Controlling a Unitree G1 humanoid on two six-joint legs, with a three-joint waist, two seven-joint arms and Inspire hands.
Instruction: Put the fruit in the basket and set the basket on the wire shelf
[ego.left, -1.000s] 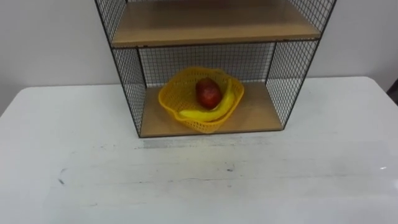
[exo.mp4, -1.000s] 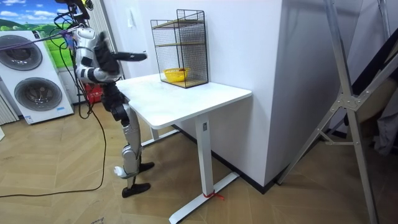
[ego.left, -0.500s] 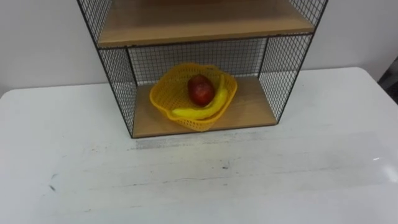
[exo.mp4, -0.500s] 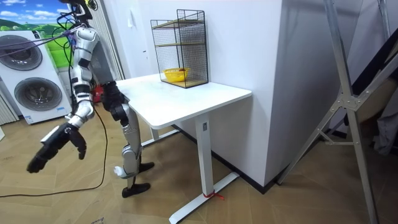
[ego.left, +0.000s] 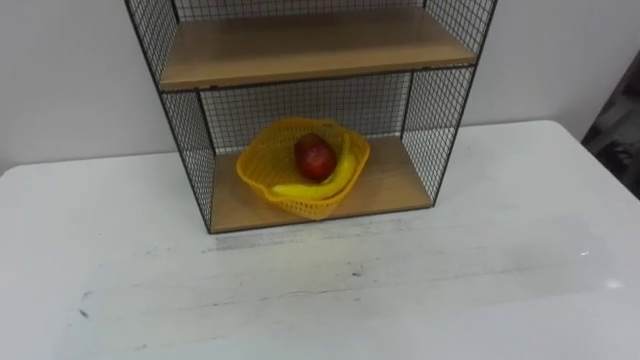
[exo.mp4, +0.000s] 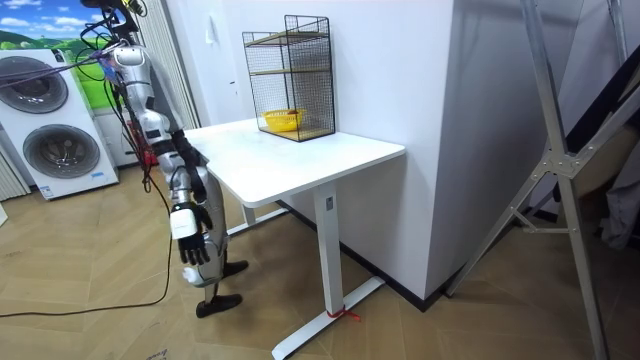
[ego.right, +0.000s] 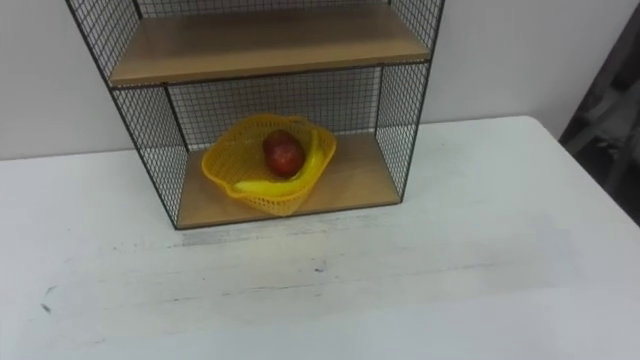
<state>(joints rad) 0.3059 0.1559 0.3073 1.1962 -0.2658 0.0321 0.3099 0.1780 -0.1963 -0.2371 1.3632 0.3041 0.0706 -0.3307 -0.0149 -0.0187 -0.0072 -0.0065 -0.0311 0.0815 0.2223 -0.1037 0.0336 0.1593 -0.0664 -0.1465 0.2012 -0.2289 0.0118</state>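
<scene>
Right hand (exo.mp4: 194, 248) hangs at the robot's side below the level of the tabletop, fingers loose and pointing to the floor, holding nothing. The robot stands at the end of the white table (ego.left: 420, 290) on the room view's left, with a washing machine (exo.mp4: 55, 120) behind it. At 12 o'clock from the robot, at the table's far edge against the wall, stands the wire shelf (ego.left: 186, 130). The yellow basket (ego.left: 260, 165) sits on the shelf's bottom wooden board (ego.left: 392, 182), a little toward 9 o'clock of the board's middle, with its front rim at the board's front lip. A red apple (ego.left: 314, 156) lies in the basket near its middle. A banana (ego.left: 326, 184) lies just beside the apple, curving along the inside of the rim from 3 o'clock round to 7 o'clock. A second wooden board (ego.left: 300, 48) spans the tier above.
</scene>
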